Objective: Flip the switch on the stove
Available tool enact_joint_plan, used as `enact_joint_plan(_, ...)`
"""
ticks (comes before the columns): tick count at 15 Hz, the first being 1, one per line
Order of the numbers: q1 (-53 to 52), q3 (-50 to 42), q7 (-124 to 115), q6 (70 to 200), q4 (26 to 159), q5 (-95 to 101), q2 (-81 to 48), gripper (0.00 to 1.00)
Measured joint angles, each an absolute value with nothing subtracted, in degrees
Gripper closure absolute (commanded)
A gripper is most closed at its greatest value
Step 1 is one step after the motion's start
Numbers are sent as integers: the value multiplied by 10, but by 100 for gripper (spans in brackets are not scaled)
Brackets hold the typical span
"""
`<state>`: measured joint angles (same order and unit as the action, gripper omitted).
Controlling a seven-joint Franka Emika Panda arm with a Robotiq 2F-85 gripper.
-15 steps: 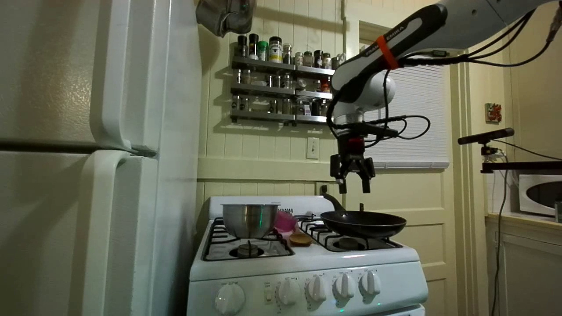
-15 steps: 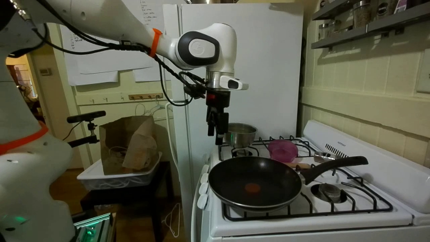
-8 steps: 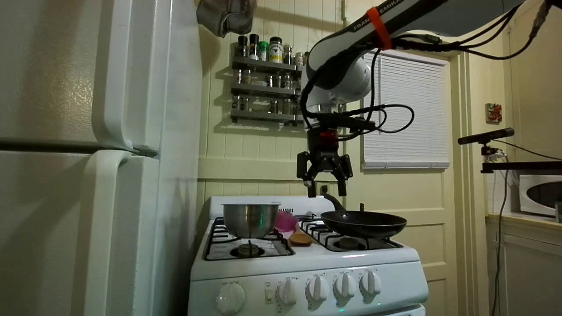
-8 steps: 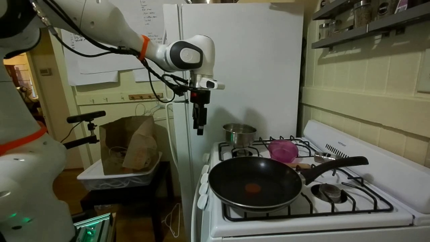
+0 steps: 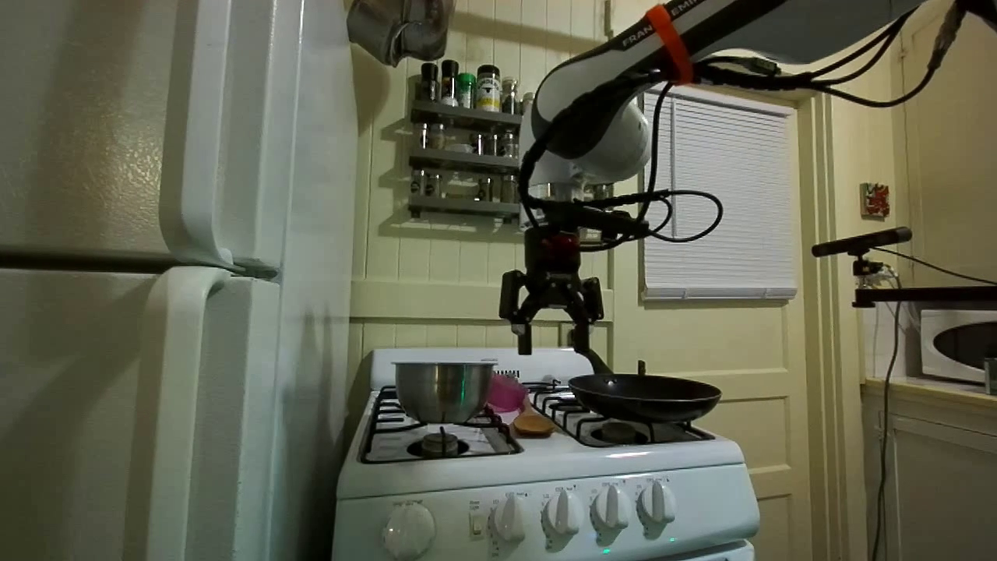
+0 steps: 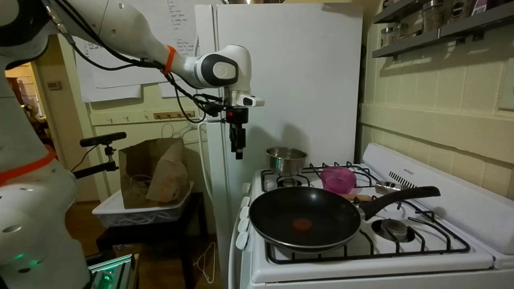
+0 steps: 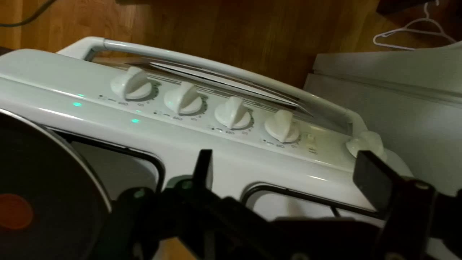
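Observation:
The white stove (image 5: 545,467) has black grates and a row of round white knobs (image 5: 611,506) on its front panel. A small rocker switch (image 5: 477,525) sits between the leftmost large knob and the other knobs. In the wrist view the switch (image 7: 311,141) is right of the middle, beyond the fingertips. My gripper (image 5: 552,340) is open and empty, pointing down in the air above the stove's front part. It also shows side-on in an exterior view (image 6: 239,154). In the wrist view the two fingers (image 7: 285,164) are wide apart, with nothing between them.
A black pan (image 5: 646,397) and a steel pot (image 5: 444,393) stand on the grates. A pink bowl (image 6: 338,179) and a wooden spoon (image 5: 533,425) lie between them. The refrigerator (image 6: 289,80) stands beside the stove. The oven handle (image 7: 223,68) juts out below the knobs.
My arm has moved toward the refrigerator side and toward the stove's front, leaving its place above the pan. Most of the motion came in the first half second. The gripper stays open.

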<state>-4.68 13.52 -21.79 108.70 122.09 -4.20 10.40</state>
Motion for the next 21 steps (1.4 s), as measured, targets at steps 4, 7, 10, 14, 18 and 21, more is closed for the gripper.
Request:
enact_joint_plan(4, -81, 166, -294, 1165, 1245, -17, 108, 0)
enact_joint_plan(7, -89, 180, -336, 1243, 1281, 25, 117, 0)
enact_joint_plan(10, -90, 184, -373, 1324, 1327, 39, 120, 0)
enact_joint_plan(14, -90, 185, -383, 1382, 1369, 51, 120, 0)
enact_joint_plan(18, -90, 184, -383, 1382, 1368, 51, 122, 0)
enact_joint_plan(21, -90, 189, -400, 1385, 1366, 66, 116, 25)
